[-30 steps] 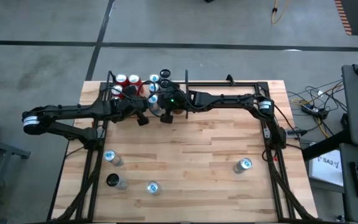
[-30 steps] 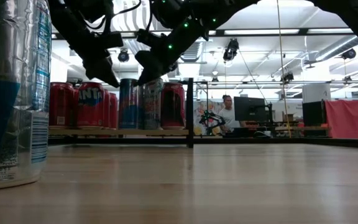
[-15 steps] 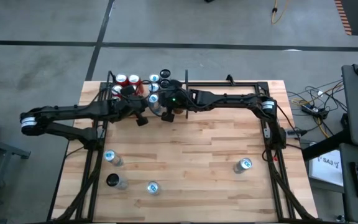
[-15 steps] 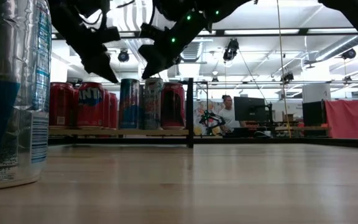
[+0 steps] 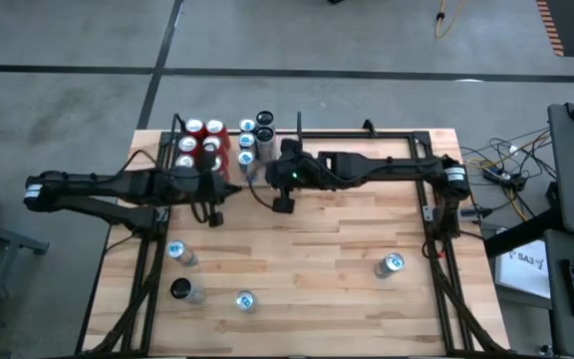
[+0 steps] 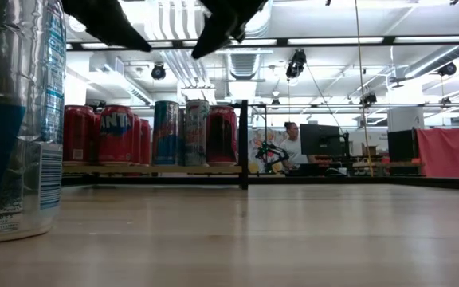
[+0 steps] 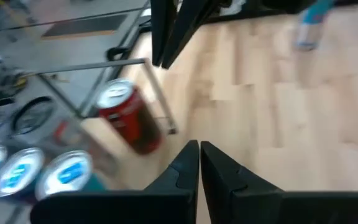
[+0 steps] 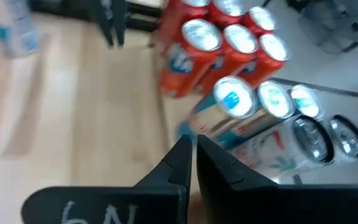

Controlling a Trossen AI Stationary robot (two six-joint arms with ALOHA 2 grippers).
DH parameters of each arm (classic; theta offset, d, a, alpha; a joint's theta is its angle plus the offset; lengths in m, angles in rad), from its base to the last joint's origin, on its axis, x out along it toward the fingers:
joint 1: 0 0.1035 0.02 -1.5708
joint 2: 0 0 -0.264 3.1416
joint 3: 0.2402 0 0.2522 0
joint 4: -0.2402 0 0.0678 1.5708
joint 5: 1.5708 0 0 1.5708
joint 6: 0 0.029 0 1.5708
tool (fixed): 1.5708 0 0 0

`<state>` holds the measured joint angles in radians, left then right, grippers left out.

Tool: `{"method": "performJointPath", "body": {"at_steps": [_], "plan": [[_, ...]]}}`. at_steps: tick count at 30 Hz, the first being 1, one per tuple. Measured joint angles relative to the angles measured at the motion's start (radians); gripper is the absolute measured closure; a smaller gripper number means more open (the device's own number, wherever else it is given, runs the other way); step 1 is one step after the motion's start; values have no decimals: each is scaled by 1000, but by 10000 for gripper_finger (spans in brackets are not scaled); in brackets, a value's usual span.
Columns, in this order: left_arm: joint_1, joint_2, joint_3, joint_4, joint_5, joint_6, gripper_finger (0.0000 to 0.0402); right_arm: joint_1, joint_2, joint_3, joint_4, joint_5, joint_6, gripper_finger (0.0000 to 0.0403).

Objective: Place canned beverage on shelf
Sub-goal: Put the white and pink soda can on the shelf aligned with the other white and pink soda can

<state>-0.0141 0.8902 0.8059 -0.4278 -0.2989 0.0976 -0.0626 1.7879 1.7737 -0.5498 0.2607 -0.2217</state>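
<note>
The shelf point(image 5: 229, 152) stands at the far edge of the table point(image 5: 327, 249), left of the middle, a narrow bay of thin black frame with a light plank floor. It holds a cluster of cans: red cans point(image 5: 199, 138) toward its left side and silver and dark-topped cans point(image 5: 254, 135) toward its right. In the low view the same row shows red cans point(image 6: 116, 134) beside a blue can point(image 6: 166, 132), a pale can point(image 6: 197, 132) and another red one, all upright on the plank.

The left claw point(image 5: 207, 214) hangs over the table just in front of the shelf's left part, its fingers pressed together and holding nothing; its wrist view shows the shut fingers point(image 7: 199, 163) with a red can point(image 7: 128, 115) beyond. The right claw point(image 5: 281, 202) hangs just in front of the shelf's right end, also closed and empty; its wrist view looks past the closed fingers point(image 8: 190, 160) at the packed cans.

Well away from the shelf, four loose cans stand near the table's front edge: three at the left point(image 5: 177, 251) point(image 5: 182, 289) point(image 5: 244, 300) and one at the right point(image 5: 391, 264).
</note>
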Motion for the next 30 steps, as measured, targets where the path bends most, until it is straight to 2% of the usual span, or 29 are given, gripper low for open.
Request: {"method": "performJointPath", "body": {"at_steps": [6,12,15,21,24,30], "plan": [[-144,2,-1,2,1,-99,402,90,-65,0,-157,-19,90,390],[-273,41,-1,17,-5,-185,402,176,-106,0,-297,-145,226,390],[-321,66,-2,29,-5,-220,402,218,-118,0,-368,-182,300,390],[-372,100,-1,40,-5,-242,402,278,-119,0,-504,-188,451,390],[-385,113,43,-56,15,-318,402,299,-119,0,-533,-185,505,390],[-448,184,219,-405,81,-626,402,332,-119,0,-538,-183,511,390]]}}
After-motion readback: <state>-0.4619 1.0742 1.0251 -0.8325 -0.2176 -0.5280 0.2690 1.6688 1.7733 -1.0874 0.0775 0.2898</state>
